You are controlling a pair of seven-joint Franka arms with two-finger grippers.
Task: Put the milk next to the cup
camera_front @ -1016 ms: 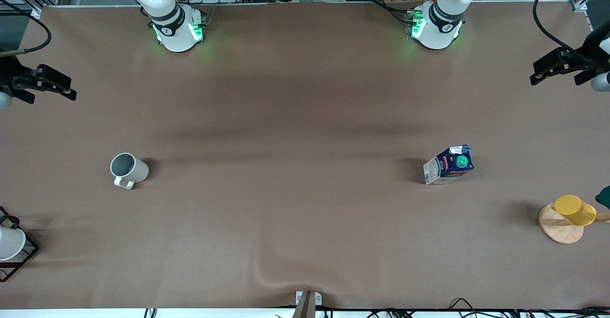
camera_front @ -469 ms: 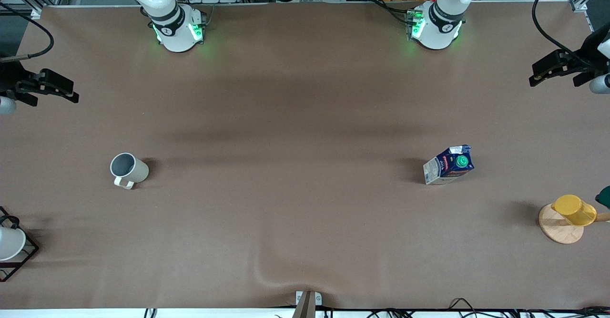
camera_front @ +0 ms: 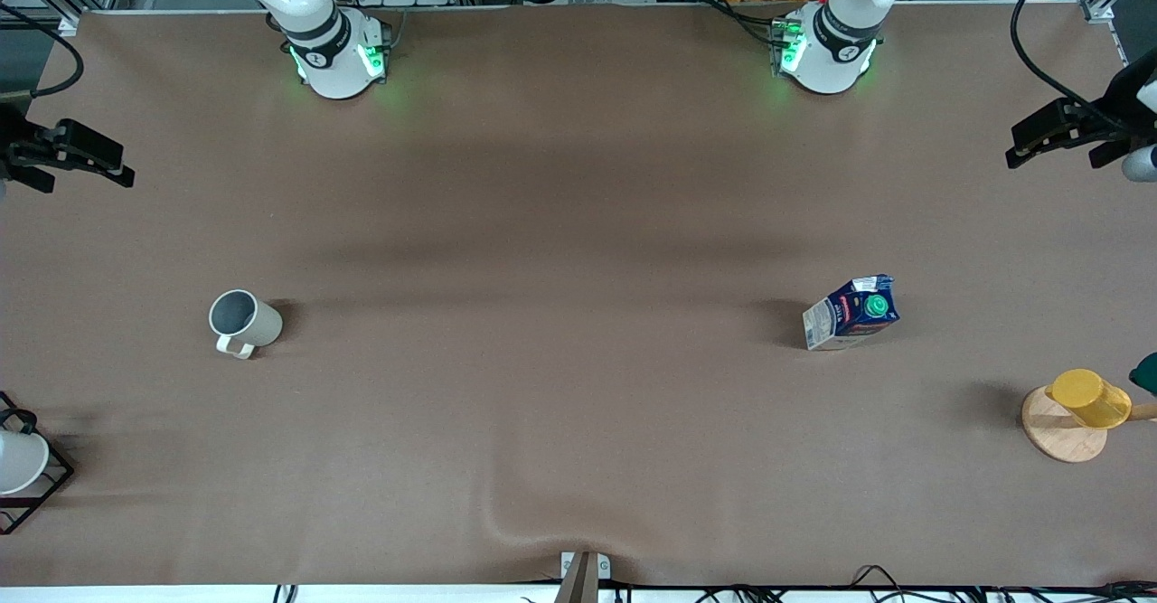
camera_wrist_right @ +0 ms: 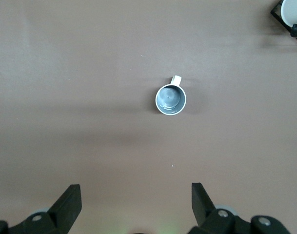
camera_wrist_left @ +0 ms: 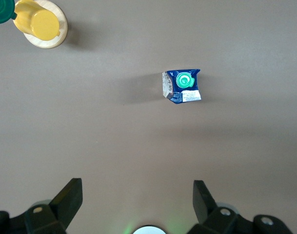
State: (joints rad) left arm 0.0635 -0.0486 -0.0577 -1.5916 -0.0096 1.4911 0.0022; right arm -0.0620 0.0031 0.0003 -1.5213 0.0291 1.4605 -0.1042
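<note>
While the dark-blue gable-top milk carton [camera_front: 852, 313] and beige mug [camera_front: 244, 321] stand well apart on the brown tabletop [camera_front: 560, 223], left claw [camera_front: 1053, 133] and right claw [camera_front: 77, 153] hang released over its ends.

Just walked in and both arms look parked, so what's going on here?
Nothing is held yet. The milk carton stands toward the left arm's end of the table; the beige mug stands toward the right arm's end, far apart from it. The left gripper and right gripper hang open, high above the table's two ends.
</note>
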